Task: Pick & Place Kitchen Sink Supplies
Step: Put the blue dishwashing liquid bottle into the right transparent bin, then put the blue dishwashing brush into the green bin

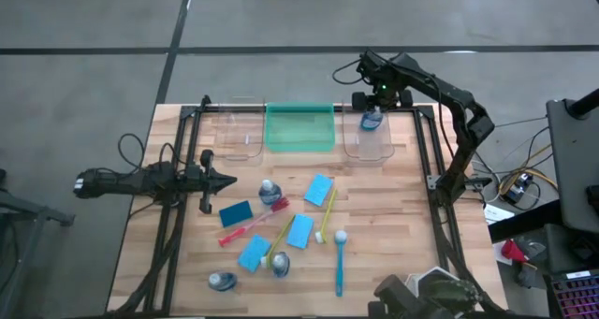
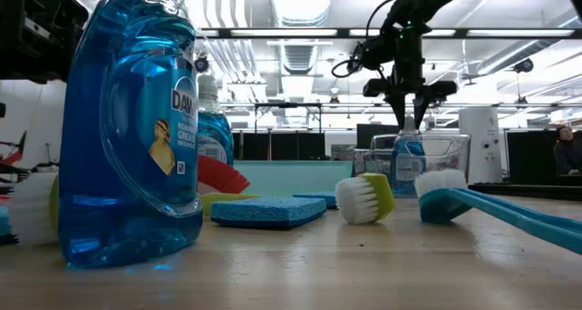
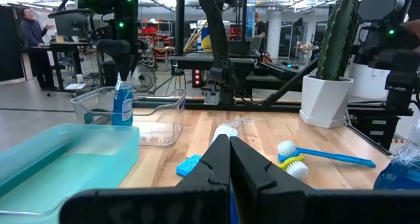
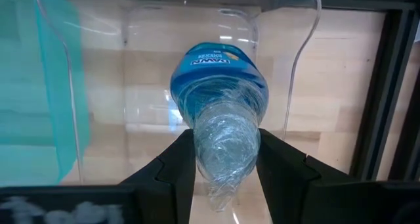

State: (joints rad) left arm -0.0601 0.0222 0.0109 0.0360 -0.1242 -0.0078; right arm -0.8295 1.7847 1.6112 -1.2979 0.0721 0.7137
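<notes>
Small clear bottle of blue liquid (image 4: 220, 112) pinched by its cap end in right gripper (image 4: 226, 161) jaws, hung over clear plastic bin (image 1: 370, 143). Left gripper (image 1: 225, 181) parked raised at table (image 1: 393, 225) edge, jaws pressed together.

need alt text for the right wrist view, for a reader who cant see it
The right gripper is shut on a small clear bottle of blue liquid, gripping its cap end and holding it over a clear plastic bin on the wooden table. A green bin sits beside the clear one.
</notes>
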